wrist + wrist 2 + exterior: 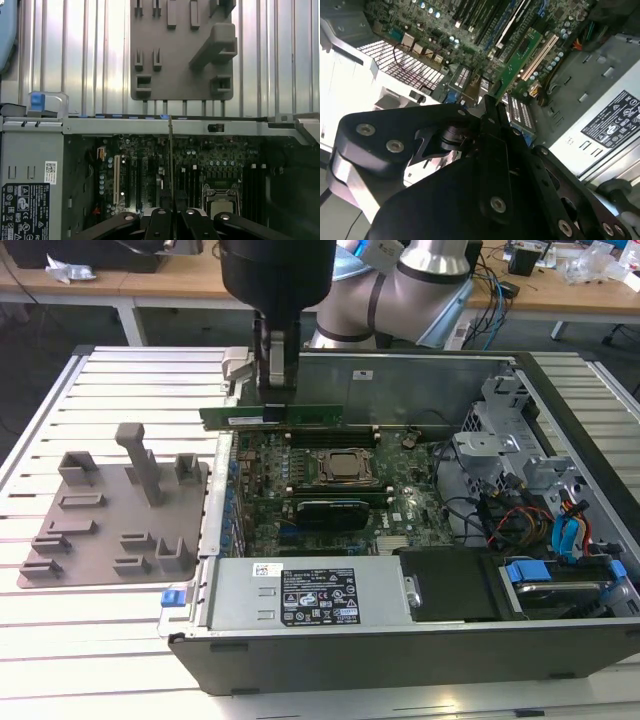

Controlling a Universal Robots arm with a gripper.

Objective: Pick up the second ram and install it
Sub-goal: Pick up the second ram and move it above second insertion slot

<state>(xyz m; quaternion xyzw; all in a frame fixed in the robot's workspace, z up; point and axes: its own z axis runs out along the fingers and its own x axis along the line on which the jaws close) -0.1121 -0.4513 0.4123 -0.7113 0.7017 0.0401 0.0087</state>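
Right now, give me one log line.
gripper: shut on second ram | second ram: held above motherboard | not in a slot

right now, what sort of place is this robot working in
Probably a robotics lab or test workshop: an open computer case lies on a slatted metal workbench, the arm's jaws grip the second ram above its motherboard, and cable-strewn desks stand behind.

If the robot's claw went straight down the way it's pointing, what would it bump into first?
The gripper points down, shut on the green memory stick. The stick's lower edge would probably meet some part of the open case below first; whether that's the side rim or the motherboard, and which slot if the board, is hard to tell.
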